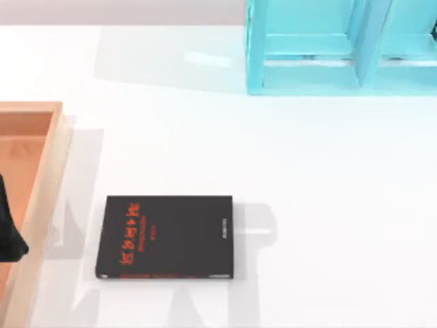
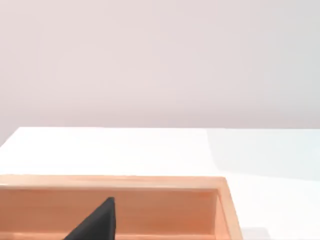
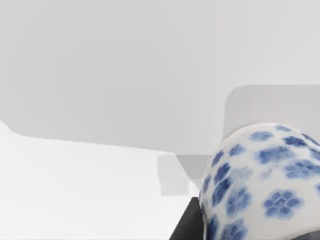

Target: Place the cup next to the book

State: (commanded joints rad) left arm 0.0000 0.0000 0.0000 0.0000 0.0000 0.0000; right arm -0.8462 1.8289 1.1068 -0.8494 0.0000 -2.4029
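The book (image 1: 168,237) is seen lying flat on the white table (image 1: 328,205), toward 7 o'clock from the middle in the top view. The cup (image 3: 260,185) is seen close against the right hand (image 3: 187,222), and it seems to be held there. The left hand (image 1: 10,232) is placed over the wooden tray (image 1: 48,178) at 9 o'clock; whether it is wide or narrow cannot be told.

It looks like a made-up computer room, maybe a test lab: a plain white surface (image 1: 328,205), blank walls, flat colours
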